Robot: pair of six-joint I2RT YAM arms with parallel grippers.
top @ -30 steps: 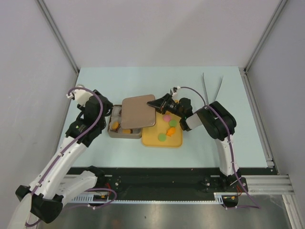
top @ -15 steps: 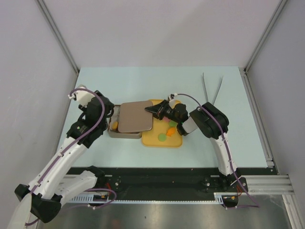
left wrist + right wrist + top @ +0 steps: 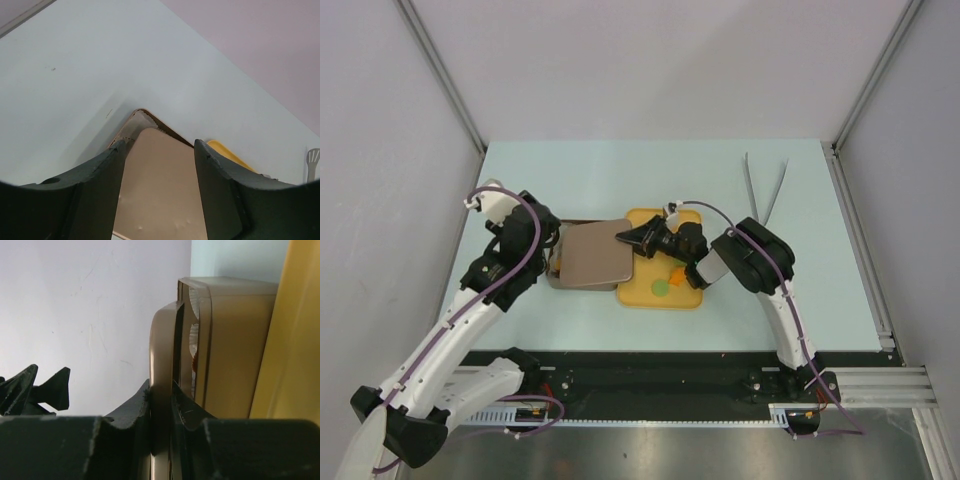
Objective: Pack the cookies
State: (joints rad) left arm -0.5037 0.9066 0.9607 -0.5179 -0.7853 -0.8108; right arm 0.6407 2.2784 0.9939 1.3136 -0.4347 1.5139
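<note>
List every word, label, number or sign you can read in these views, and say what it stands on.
No text can be read in any view.
The brown lid, tin, yellow tray and cookies: plain, no print seen.
The left arm and right arm: no legible marking.
</note>
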